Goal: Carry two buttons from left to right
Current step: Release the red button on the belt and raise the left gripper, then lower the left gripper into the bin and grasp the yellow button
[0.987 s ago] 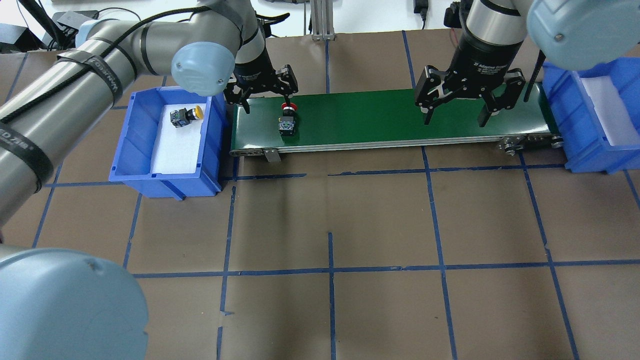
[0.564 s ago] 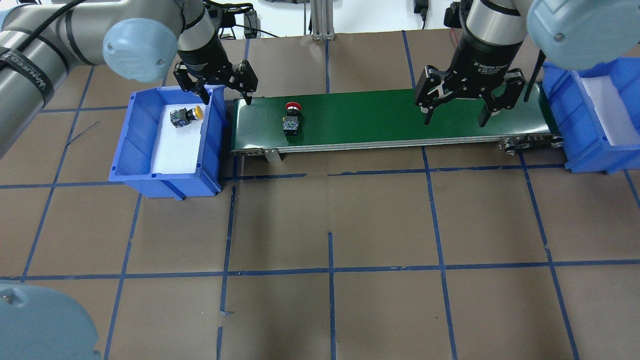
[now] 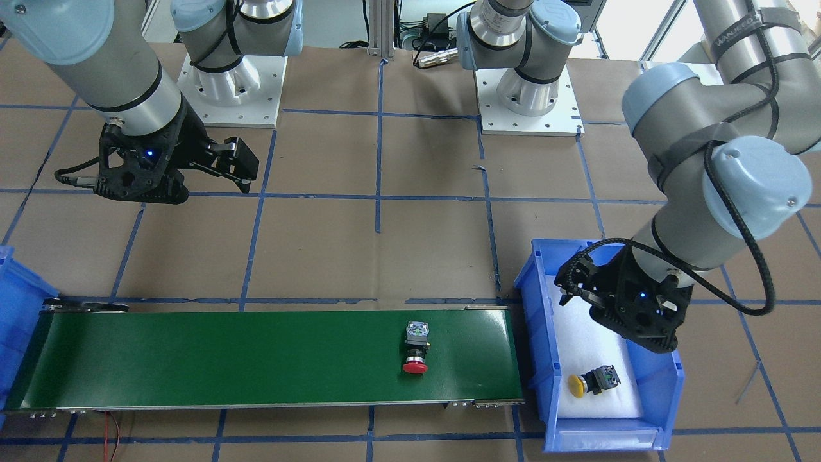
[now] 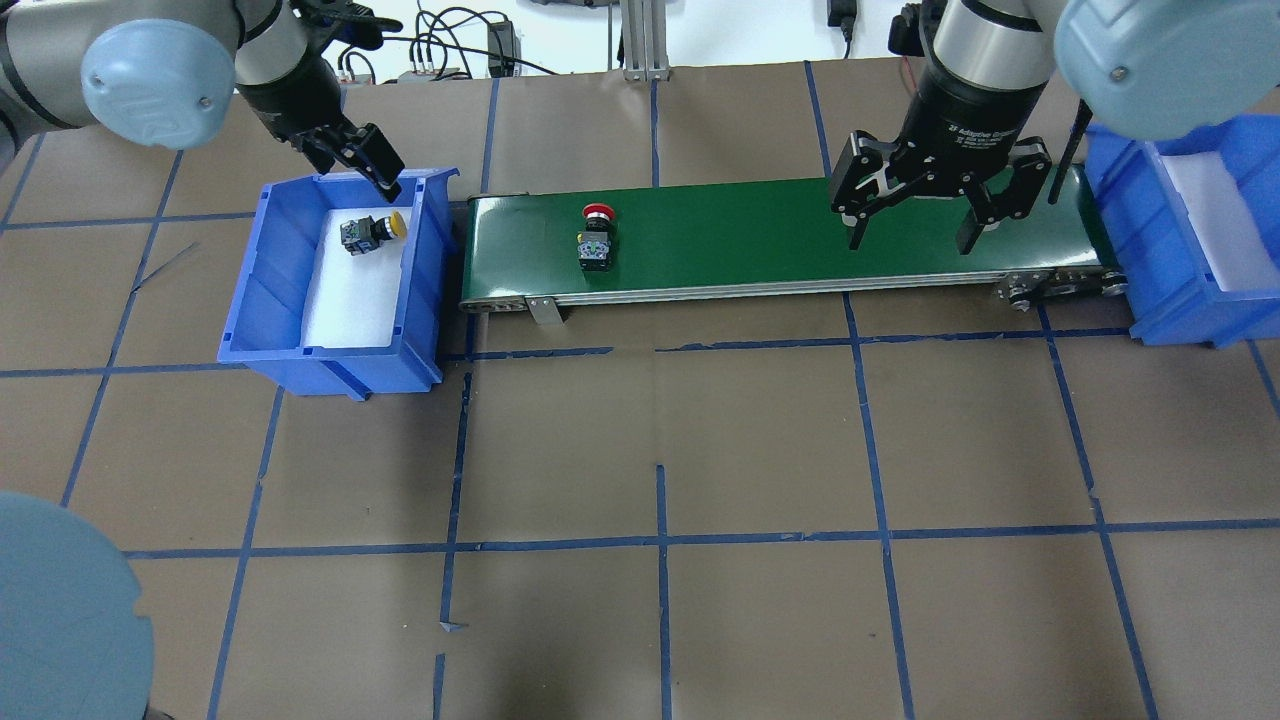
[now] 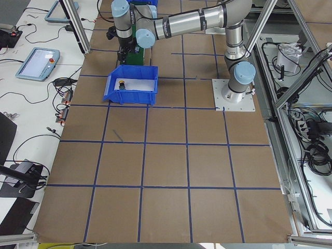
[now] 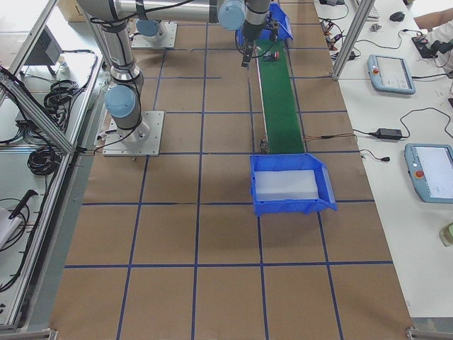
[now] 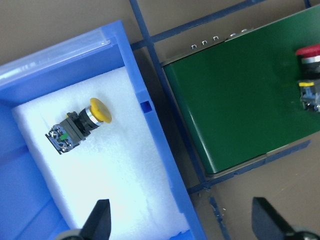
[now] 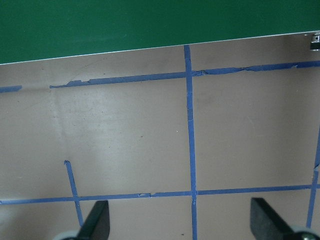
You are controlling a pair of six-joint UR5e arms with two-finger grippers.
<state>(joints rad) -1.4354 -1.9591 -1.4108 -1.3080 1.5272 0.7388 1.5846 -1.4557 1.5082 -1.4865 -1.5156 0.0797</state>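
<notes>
i work in a robotics lab, not a home or a shop. my brown paper-covered table (image 4: 760,430) is marked into squares by blue tape lines (image 4: 800,537), and white metal mounting plates (image 3: 266,112) are bolted onto it. a small green conveyor belt (image 4: 760,235) runs across it. silver aluminium-profile framing (image 6: 352,37) stands round the cell. grey teach pendants (image 6: 391,74) lie on the white side bench (image 6: 425,255), and black cables (image 5: 311,150) bunch along the frame.

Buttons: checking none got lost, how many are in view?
2. The red button lies on the green belt near its left end; the yellow button lies in the left blue bin. None seems hidden.
</notes>
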